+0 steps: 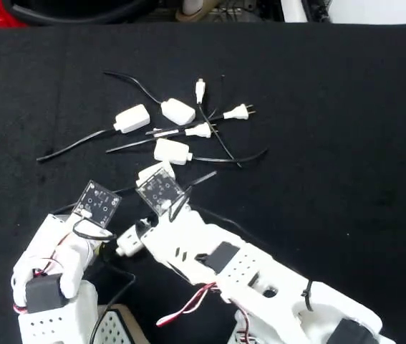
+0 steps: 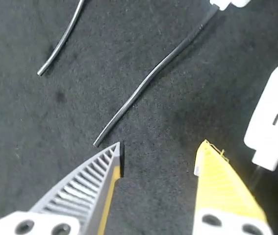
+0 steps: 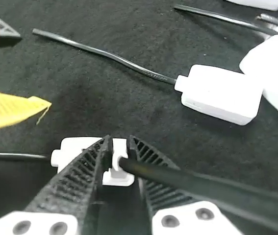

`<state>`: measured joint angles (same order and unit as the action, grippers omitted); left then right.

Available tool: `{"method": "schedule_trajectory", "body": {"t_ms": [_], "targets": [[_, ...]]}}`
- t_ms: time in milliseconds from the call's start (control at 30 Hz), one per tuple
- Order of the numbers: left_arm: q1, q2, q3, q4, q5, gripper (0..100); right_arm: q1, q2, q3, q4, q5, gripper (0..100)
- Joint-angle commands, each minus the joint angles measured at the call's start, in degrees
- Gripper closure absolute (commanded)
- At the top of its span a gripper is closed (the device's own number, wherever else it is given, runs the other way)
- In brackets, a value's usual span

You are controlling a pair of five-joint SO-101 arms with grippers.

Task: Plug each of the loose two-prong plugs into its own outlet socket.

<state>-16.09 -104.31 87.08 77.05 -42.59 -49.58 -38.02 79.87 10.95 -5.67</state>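
Right gripper is clamped on a white plug, fingers pinching its small body from both sides, with a black cord running back from it toward the arm. The plug sits low over the table, near and left of centre, just near of the parts pile. It butts against a near socket whose own cord exits left; cannot tell if the prongs are in. Left gripper has its fingers apart with nothing between them, over bare cloth just left of the right gripper, and a cord end lies just past its grey fingertip. Farther out lie 3 sockets: left socket, middle socket and nearer socket. There are also 3 loose plugs: right plug, centre plug and far plug, cords crossing. Judgement: the plugs look light, hard and smooth, so they could twist in a pinch. Best hold is across the flat sides of the body behind the prongs, not on the cord. The thin cords look springy and may tug. The sockets look light enough to slide when pushed, so the free left gripper probably needs to brace one.
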Motion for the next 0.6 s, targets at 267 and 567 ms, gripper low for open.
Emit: {"method": "schedule_trajectory", "body": {"t_ms": [267,567], "targets": [[4.0,0.0,-2.7,0.4,1.2,75,-0.9,7.4,-12.4,10.4,1.4,73.3],[10.4,3.8,-2.2,-1.4,1.4,75,-1.1,7.4,-31.0,43.4,2.5,70.5]]}}
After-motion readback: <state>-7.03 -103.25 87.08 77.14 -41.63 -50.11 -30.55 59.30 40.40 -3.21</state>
